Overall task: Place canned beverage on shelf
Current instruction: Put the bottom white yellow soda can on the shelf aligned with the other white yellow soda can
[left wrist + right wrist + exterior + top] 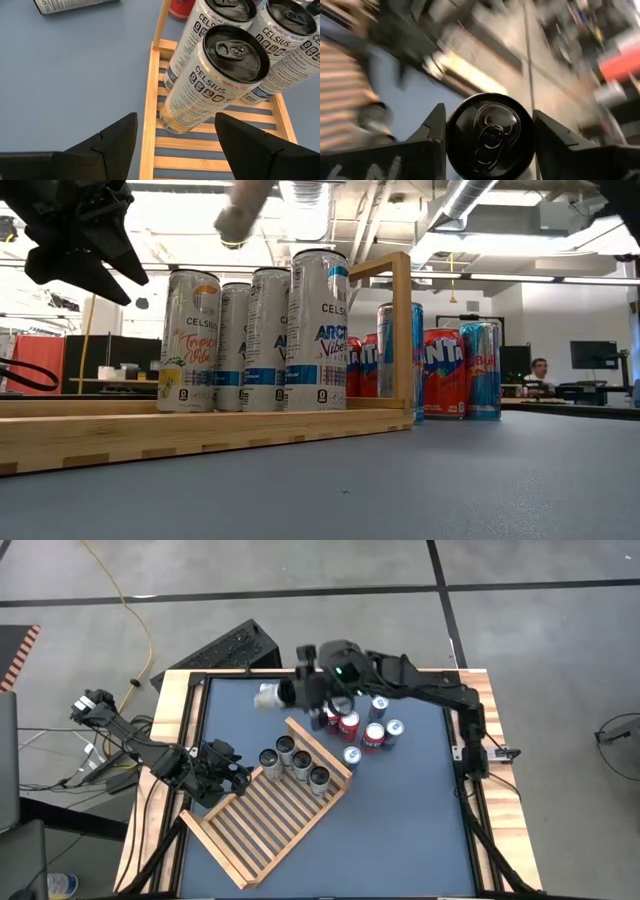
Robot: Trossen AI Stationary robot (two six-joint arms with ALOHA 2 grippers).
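Note:
The shelf (270, 825), a light wooden slatted rack, lies slantwise on the blue table, with several tall white cans (295, 762) upright on its far end. My right gripper (300, 690) hangs above the table's far side, shut on one more white can (268, 695), which sticks out toward the left. My left gripper (222, 772) hovers open at the shelf's left rail (150, 100). Its fingers are just short of the nearest can (215, 80) and touch nothing. My right gripper pinches the can's round sides between its two fingers, beside its top end (490, 135), which faces back toward the wrist. The fingers lie along the can. The can is about level, lifted clear of the table and the shelf.
A cluster of red and blue cans (365, 730) stands upright on the table just right of the shelf's far end, below my right arm. The table's raised wooden border (170, 710) runs round the blue mat. A dark keyboard-like object (225, 650) lies beyond the far left corner.

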